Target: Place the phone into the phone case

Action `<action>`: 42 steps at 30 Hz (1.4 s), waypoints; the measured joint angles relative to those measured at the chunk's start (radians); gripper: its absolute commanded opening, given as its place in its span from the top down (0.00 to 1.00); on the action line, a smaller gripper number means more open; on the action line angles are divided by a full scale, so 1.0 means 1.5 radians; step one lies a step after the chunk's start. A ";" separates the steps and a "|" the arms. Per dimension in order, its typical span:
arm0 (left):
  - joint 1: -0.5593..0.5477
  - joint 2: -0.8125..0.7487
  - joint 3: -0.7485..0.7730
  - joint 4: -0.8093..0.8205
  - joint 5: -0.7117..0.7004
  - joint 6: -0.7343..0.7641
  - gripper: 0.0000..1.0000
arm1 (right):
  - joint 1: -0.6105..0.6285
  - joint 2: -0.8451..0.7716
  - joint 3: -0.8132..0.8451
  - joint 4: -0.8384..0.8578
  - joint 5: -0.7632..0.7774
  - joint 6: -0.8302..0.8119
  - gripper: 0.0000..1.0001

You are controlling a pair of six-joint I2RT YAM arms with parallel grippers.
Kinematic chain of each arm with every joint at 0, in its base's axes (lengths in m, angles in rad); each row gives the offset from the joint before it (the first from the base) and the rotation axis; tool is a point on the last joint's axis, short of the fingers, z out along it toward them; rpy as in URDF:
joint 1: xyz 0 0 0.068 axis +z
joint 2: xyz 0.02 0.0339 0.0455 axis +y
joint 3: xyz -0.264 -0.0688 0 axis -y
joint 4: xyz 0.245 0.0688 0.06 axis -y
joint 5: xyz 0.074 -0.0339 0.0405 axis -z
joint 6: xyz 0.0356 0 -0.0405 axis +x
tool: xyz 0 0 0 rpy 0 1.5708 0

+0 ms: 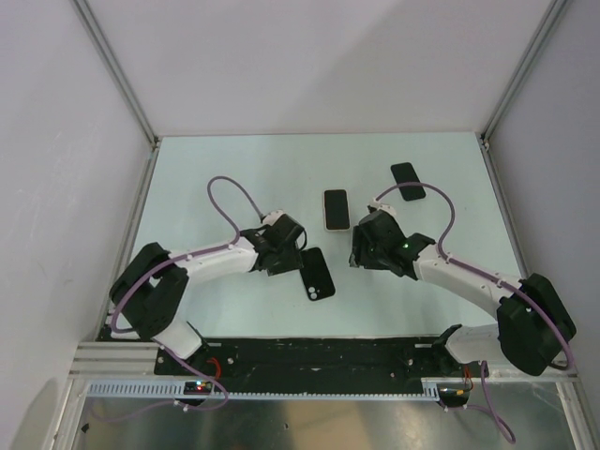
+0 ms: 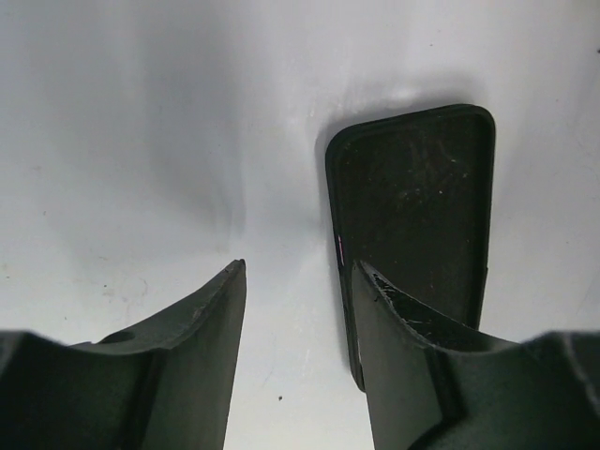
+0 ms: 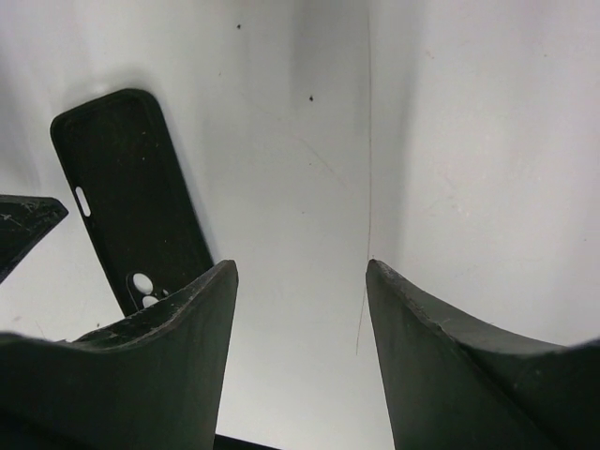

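The phone [image 1: 336, 209] lies flat mid-table, dark screen up, with a pale pink rim. The black phone case [image 1: 317, 273] lies open side up in front of it, camera cut-outs at its near end. My left gripper [image 1: 292, 251] is open and empty at the case's left edge. In the left wrist view the case [image 2: 412, 206] lies to the right, and one finger [image 2: 403, 356] overlaps its left rim. My right gripper [image 1: 361, 249] is open and empty to the right of the case. The right wrist view shows the case [image 3: 127, 197] at left, outside the open gripper [image 3: 300, 265].
A second flat black phone-shaped object [image 1: 408, 181] lies at the back right, beyond the right arm. White walls and metal corner posts [image 1: 117, 70] close in the table. A black rail [image 1: 319, 356] runs along the near edge between the arm bases.
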 measured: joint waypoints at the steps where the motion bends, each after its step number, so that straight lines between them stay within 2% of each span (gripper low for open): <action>1: 0.000 0.006 0.001 0.000 -0.001 -0.001 0.47 | -0.003 0.000 0.000 0.000 -0.001 0.000 0.38; 12: -0.010 0.046 0.027 0.004 -0.005 -0.006 0.48 | -0.018 0.000 0.000 0.005 -0.017 -0.007 0.38; 24: -0.011 0.079 0.045 0.010 -0.014 -0.014 0.56 | -0.018 0.001 0.000 0.016 -0.028 -0.012 0.38; 32: -0.014 0.085 0.049 0.011 -0.018 -0.045 0.80 | -0.018 0.008 0.000 0.020 -0.035 -0.012 0.38; 36: -0.015 0.085 0.049 0.006 -0.026 -0.072 0.96 | -0.018 0.008 0.000 0.021 -0.040 -0.012 0.38; 42: -0.015 0.078 0.055 -0.053 -0.061 -0.140 1.00 | -0.018 0.008 0.000 0.030 -0.051 -0.013 0.38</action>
